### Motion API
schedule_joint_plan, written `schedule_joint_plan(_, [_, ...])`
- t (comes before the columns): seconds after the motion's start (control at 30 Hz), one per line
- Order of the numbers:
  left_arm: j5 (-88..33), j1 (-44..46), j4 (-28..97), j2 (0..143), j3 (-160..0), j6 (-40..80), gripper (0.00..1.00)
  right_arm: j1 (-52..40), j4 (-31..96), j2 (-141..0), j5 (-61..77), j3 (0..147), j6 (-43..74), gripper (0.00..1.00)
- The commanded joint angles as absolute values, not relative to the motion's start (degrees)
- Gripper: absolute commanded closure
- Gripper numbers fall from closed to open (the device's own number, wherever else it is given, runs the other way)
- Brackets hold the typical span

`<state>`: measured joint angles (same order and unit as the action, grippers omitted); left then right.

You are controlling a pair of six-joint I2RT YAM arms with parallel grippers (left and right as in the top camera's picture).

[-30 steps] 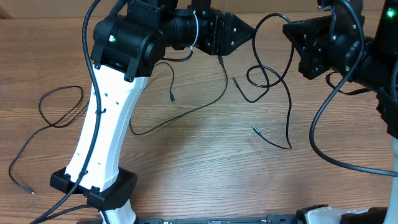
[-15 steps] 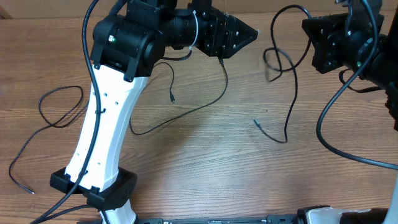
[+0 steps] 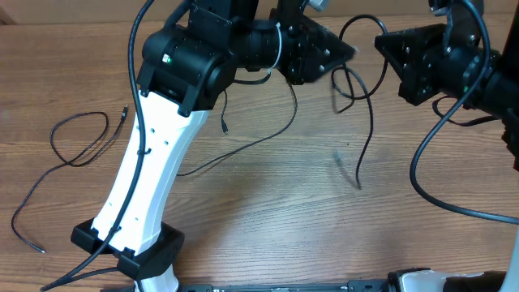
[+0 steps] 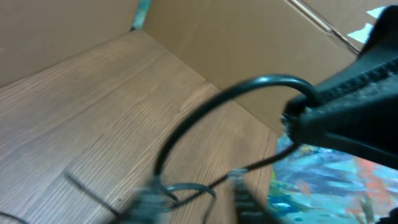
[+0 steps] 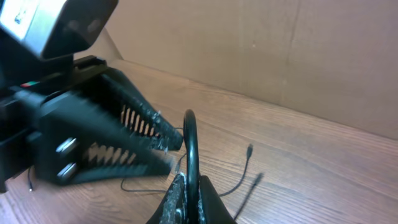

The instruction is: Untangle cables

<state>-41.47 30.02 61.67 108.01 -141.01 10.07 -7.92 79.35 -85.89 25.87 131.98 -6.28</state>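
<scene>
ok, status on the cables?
Right gripper shut on cable loop. Left gripper at same loop, jaws blurred, grip unclear. Another cable lies loose, apart.

Wood-grain worktop (image 3: 268, 227) is pictured strewn with thin black cables: a looped cable (image 3: 53, 136) is laid at left, a second cable (image 3: 243, 147) trailed across the centre.

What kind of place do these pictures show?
Most likely a robotics lab test bench: a left arm and a right arm work over a wooden table, thin black cables lie loose on it, and plain cardboard walls stand at its edge.
</scene>
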Motion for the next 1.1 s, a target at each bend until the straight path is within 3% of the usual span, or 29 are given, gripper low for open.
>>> schedule_joint_plan(0.0, [-38.5, 30.0, 61.8, 107.5, -141.6, 9.2, 0.96, -8.1, 79.7, -86.0, 29.0, 132.4, -5.8, 0.96])
schedule_joint_plan(0.17, [-36.9, 30.0, 61.5, 107.5, -141.6, 9.2, 0.93, -8.2, 80.3, -86.0, 34.8, 132.4, -5.8, 0.96])
schedule_joint_plan(0.37, [-36.8, 30.0, 61.7, 107.5, -141.6, 9.1, 0.49, -8.7, 80.3, -86.0, 34.8, 132.4, -5.9, 0.96])
schedule_joint_plan(0.7, [-35.1, 30.0, 61.7, 107.6, -141.6, 9.0, 0.44, -10.7, 80.3, -85.5, 34.8, 132.4, -5.9, 0.96])
schedule_joint_plan(0.77, [-34.9, 30.0, 61.6, 107.6, -141.6, 9.0, 0.47, -11.7, 80.6, -85.5, 34.8, 132.4, -5.8, 0.96])
schedule_joint_plan(0.8, [-34.9, 30.0, 61.6, 107.6, -141.6, 8.9, 0.55, -12.0, 80.7, -85.5, 34.7, 132.4, -5.8, 0.96])
schedule_joint_plan(0.83, [-34.9, 30.0, 61.6, 107.6, -141.6, 8.9, 0.96, -12.3, 80.9, -85.5, 34.6, 132.4, -5.9, 0.96])
schedule_joint_plan(0.9, [-34.9, 30.0, 61.7, 107.6, -141.6, 7.9, 0.96, -12.8, 81.0, -85.5, 33.7, 132.4, -6.0, 0.96])
schedule_joint_plan(0.93, [-34.3, 30.0, 61.8, 107.6, -141.6, 7.5, 0.96, -12.8, 81.0, -85.5, 32.8, 132.4, -6.0, 0.84])
schedule_joint_plan(0.97, [-31.9, 29.6, 62.4, 107.3, -141.6, 7.8, 0.96, -12.8, 81.2, -85.5, 30.6, 132.4, -6.0, 0.28])
schedule_joint_plan(1.0, [-30.9, 29.1, 63.0, 107.1, -141.6, 8.3, 0.96, -12.8, 81.4, -85.5, 29.1, 132.4, -6.0, 0.13])
schedule_joint_plan(1.07, [-28.9, 27.4, 64.5, 106.2, -141.6, 9.6, 0.96, -12.8, 81.8, -85.5, 24.9, 132.4, -6.0, 0.02])
